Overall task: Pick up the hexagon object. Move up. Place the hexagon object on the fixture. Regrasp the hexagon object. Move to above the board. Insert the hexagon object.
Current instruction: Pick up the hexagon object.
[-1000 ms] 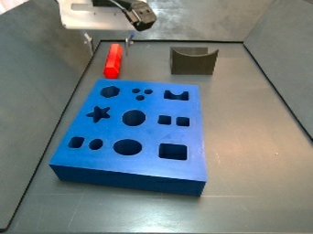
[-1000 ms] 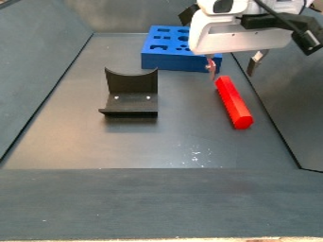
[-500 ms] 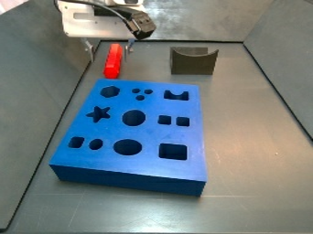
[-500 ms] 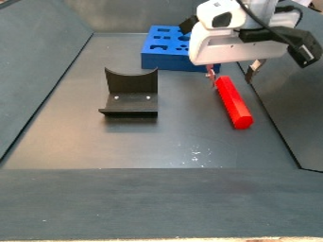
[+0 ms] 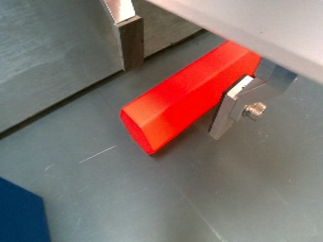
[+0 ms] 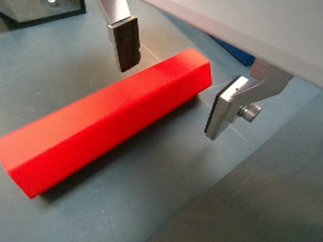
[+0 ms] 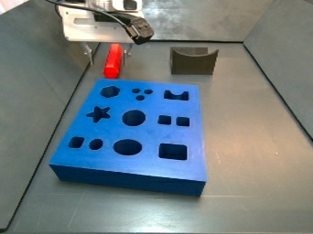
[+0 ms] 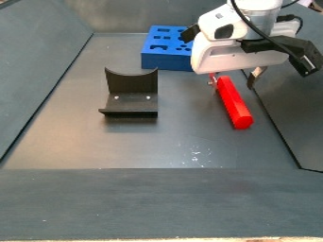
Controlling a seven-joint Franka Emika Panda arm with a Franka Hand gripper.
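The hexagon object, a bright red bar, lies flat on the dark floor in both wrist views (image 5: 190, 99) (image 6: 101, 128) and both side views (image 7: 113, 61) (image 8: 231, 101), beside the blue board (image 7: 134, 128) (image 8: 168, 44). My gripper (image 5: 179, 79) (image 6: 171, 83) (image 7: 108, 46) (image 8: 235, 77) is open and hangs low over one end of the bar, one finger (image 5: 131, 40) on each side of it, not touching. The fixture (image 7: 192, 60) (image 8: 127, 93), a dark notched block, stands apart and bears nothing.
Grey walls (image 7: 37, 101) enclose the floor; the bar lies close to one (image 8: 297, 113). The board has several dark cut-out holes (image 7: 127, 116). A corner of the board shows in a wrist view (image 5: 19, 213).
My gripper has come down over the red bar, so its open fingers now straddle one end. The bar, board and fixture have not moved.
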